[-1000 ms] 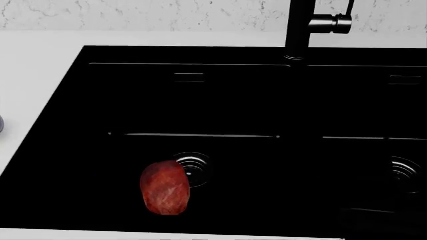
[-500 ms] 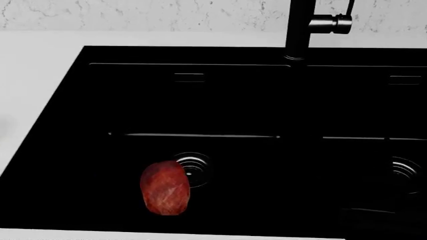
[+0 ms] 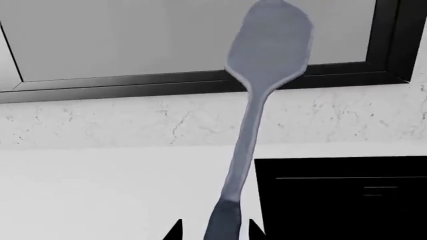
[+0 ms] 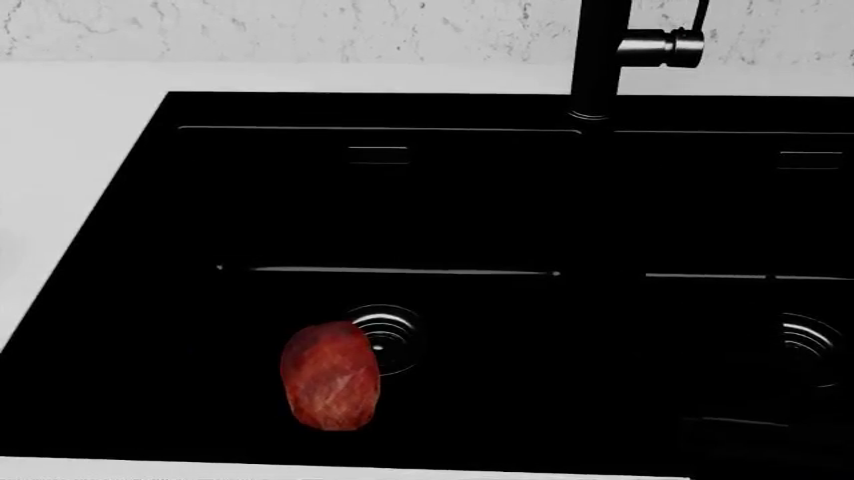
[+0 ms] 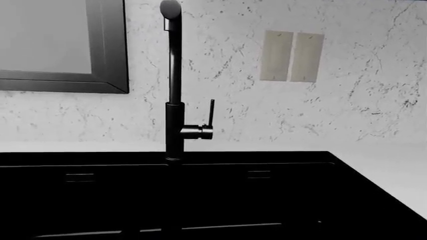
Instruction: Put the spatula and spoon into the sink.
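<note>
In the left wrist view the light grey spatula [image 3: 269,47] stands up out of my left gripper [image 3: 217,231], which is shut on its narrow handle. Its broad blade rises in front of the wall. A black fingertip shows on each side of the handle, over the white counter just left of the sink's corner [image 3: 340,200]. The black double-basin sink [image 4: 267,110] fills the head view, and the left gripper is outside that view. The spoon is out of view. A faint dark shape [image 4: 761,445] at the bottom right may be my right arm. No right fingers stand out against the black sink [image 5: 267,200].
A red rounded lump [image 4: 330,375] lies in the left basin beside its ringed drain [image 4: 387,335]. The right basin has its own drain [image 4: 811,350]. The tall black tap [image 4: 598,60] stands at the back between the basins. White counter [image 4: 67,150] lies left of the sink.
A small grey patch at the head view's left edge one second ago has slipped out of that view. Sink, red lump and tap have not moved.
</note>
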Tool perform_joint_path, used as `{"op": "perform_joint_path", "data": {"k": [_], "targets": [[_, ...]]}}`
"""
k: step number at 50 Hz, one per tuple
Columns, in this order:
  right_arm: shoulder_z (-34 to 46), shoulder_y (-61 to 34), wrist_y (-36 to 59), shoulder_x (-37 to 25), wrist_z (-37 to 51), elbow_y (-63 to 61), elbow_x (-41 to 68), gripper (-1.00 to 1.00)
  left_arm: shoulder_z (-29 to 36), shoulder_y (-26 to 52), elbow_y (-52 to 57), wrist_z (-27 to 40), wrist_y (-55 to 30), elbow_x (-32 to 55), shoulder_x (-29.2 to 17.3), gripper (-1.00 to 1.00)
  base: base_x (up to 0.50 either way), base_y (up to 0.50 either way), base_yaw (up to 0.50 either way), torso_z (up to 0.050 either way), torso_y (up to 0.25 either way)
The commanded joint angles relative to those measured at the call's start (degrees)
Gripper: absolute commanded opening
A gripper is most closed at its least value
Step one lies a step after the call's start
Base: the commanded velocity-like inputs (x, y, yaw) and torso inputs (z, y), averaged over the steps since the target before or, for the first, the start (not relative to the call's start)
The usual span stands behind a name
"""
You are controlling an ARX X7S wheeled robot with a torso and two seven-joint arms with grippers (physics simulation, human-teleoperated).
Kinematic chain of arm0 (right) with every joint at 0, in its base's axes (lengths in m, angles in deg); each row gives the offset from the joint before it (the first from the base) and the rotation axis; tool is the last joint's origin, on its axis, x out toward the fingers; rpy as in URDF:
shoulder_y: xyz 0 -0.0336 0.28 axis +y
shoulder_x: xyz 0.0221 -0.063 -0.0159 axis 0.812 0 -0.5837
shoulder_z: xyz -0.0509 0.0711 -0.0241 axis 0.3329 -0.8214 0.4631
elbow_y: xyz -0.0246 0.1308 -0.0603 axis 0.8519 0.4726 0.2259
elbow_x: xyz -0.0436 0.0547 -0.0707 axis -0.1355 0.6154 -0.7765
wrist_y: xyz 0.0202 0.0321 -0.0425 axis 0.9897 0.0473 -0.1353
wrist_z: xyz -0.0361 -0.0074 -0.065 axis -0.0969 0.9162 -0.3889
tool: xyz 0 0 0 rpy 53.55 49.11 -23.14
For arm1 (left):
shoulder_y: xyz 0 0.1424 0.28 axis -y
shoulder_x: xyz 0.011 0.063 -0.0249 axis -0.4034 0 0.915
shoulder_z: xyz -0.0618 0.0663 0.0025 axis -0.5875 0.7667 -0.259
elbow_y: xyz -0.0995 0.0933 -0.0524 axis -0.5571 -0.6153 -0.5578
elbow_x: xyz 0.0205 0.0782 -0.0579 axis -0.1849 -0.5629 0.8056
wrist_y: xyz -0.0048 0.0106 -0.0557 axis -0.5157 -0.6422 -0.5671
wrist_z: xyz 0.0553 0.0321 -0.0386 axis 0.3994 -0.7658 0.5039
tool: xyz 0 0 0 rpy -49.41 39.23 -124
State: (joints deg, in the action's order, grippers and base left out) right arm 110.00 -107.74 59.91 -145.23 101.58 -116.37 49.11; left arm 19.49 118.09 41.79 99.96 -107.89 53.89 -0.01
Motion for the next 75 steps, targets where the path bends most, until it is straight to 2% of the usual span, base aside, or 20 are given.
{"op": "perform_joint_path", "data": {"k": [1, 7, 12, 20, 21, 23, 27, 31, 35, 42, 49, 54, 64, 69, 75], "targets": [[-1.4, -0.2, -0.1, 0.0, -1.6, 0.3, -1.1, 1.00, 0.4, 3.0, 0.9, -1.0, 0.8, -1.2, 2.4, -1.00, 0.00, 0.00, 0.00, 0.000, 0.000], [-1.6, -0.2, 0.1, 0.0, -2.1, 0.4, -0.9, 1.00, 6.0, 6.3, -1.5, -3.1, 1.9, -4.4, 5.9, -1.00, 0.00, 0.00, 0.00, 0.000, 0.000], [-1.5, -0.1, -0.1, 0.0, -2.6, 0.7, -1.0, 1.00, 13.1, 9.0, -4.0, -5.1, 2.7, -9.3, 8.7, -1.00, 0.00, 0.00, 0.00, 0.000, 0.000], [-1.3, 0.4, -0.5, 0.0, -3.5, 1.3, -1.3, 1.00, 30.7, 16.9, -8.9, -8.1, 2.1, -22.7, 11.8, -1.00, 0.00, 0.00, 0.00, 0.000, 0.000], [-1.3, 0.4, -0.5, 0.0, -3.6, 1.3, -1.2, 1.00, 31.1, 17.4, -9.2, -8.4, 1.8, -22.9, 12.1, -1.00, 0.00, 0.00, 0.00, 0.000, 0.000], [-1.4, 0.3, -0.3, 0.0, -3.5, 1.2, -1.1, 1.00, 38.9, 20.5, -10.7, -8.6, 1.5, -29.6, 12.4, -1.00, 0.00, 0.00, 0.00, 0.000, 0.000], [-1.0, 0.9, -1.2, 0.0, -3.2, 1.2, -1.7, 1.00, 47.2, 23.8, -12.9, -9.0, 2.8, -36.9, 13.3, -1.00, 0.00, 0.00, 0.00, 0.000, 0.000], [-0.6, 1.3, -1.9, 0.0, -3.2, 1.4, -2.0, 1.00, 61.6, 28.7, -15.2, -7.6, 7.0, -51.0, 14.3, -1.00, 0.00, 0.00, 0.00, 0.000, 0.000], [-0.2, 1.9, -2.7, 0.0, -3.4, 1.6, -2.6, 1.00, 68.7, 31.9, -19.7, -6.8, 11.8, -58.5, 16.1, -1.00, 0.00, 0.00, 0.00, 0.000, 0.000], [-0.3, 2.0, -2.7, 0.0, -3.5, 1.5, -2.5, 1.00, 74.6, 33.7, -23.0, -7.7, 16.1, -63.3, 18.7, -1.00, 0.00, 0.00, 0.00, 0.000, 0.000], [-0.7, 1.7, -2.0, 0.0, -3.2, 1.2, -2.0, 1.00, 77.0, 34.1, -24.7, -8.5, 19.4, -64.7, 20.6, -1.00, 0.00, 0.00, 0.00, 0.000, 0.000], [-0.4, 2.2, -2.5, 0.0, -3.0, 1.3, -2.5, 1.00, 84.4, 34.1, -26.9, -10.3, 20.3, -70.1, 21.4, -1.00, 0.00, 0.00, 0.00, 0.000, 0.000], [0.2, 3.0, -3.4, 0.0, -2.7, 1.3, -3.3, 1.00, 93.2, 33.6, -29.4, -10.2, 22.4, -77.6, 21.5, -1.00, 0.00, 0.00, 0.00, 0.000, 0.000], [0.5, 3.4, -3.9, 0.0, -2.7, 1.5, -3.6, 1.00, 94.7, 32.3, -31.0, -9.8, 23.7, -78.3, 22.5, -1.00, 0.00, 0.00, 0.00, 0.000, 0.002], [0.4, 3.4, -4.0, 0.0, -3.0, 1.6, -3.6, 1.00, 93.5, 30.8, -33.6, -7.4, 27.4, -76.7, 25.0, -1.00, 0.00, 0.00, 0.00, 0.000, 0.000]]}}
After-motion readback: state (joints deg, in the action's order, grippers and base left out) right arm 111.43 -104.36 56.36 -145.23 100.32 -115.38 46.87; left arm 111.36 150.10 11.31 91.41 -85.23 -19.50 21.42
